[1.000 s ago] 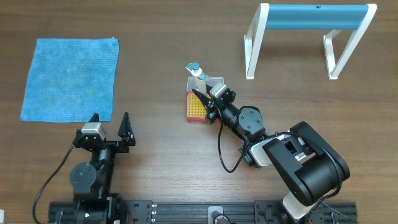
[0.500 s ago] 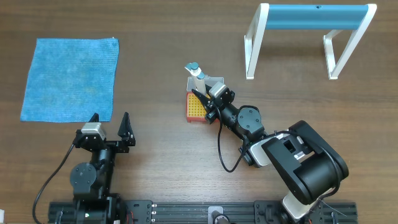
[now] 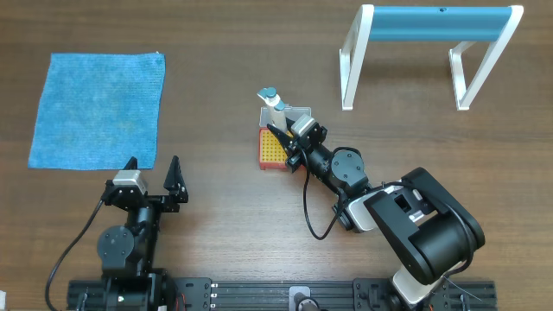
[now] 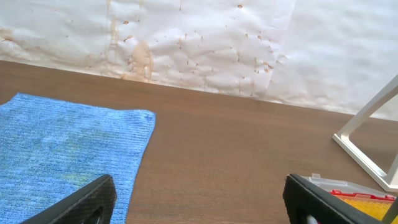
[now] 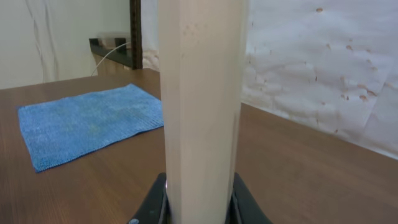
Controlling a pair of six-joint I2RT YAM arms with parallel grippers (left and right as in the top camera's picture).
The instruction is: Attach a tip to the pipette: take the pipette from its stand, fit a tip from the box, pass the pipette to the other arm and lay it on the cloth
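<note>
1. Left tool (image 3: 153,163): nearest the arm bases, well to the left of the tip box (image 3: 270,149) and nearer than it. Its fingers (image 4: 93,200) are spread wide with nothing between them. It sits over bare surface (image 3: 225,225).

2. Right tool (image 3: 284,142): at the right-hand side of the tip box, its arm reaching in from the near right. The fingers (image 5: 157,198) are pressed against the pipette (image 3: 274,103), one on each side of the pale body. The grip is low on the body.

3. Tip box: a small box with a red wall and a yellow-orange top, resting on the surface near the middle. Its far left corner also shows in the left wrist view.

4. Pipette: held off its stand and roughly upright, with the blue cap uppermost. In the top view it shows at the far edge of the tip box. Its lower end is hidden by the right tool, so contact with the tip box cannot be confirmed.

5. Cloth (image 3: 99,111): blue, lying flat, well to the left of the tip box and slightly farther. Nothing rests on it.

6. Stand (image 3: 441,24): a white frame with a blue top bar, well to the right of the tip box and farthest from the bases.
</note>
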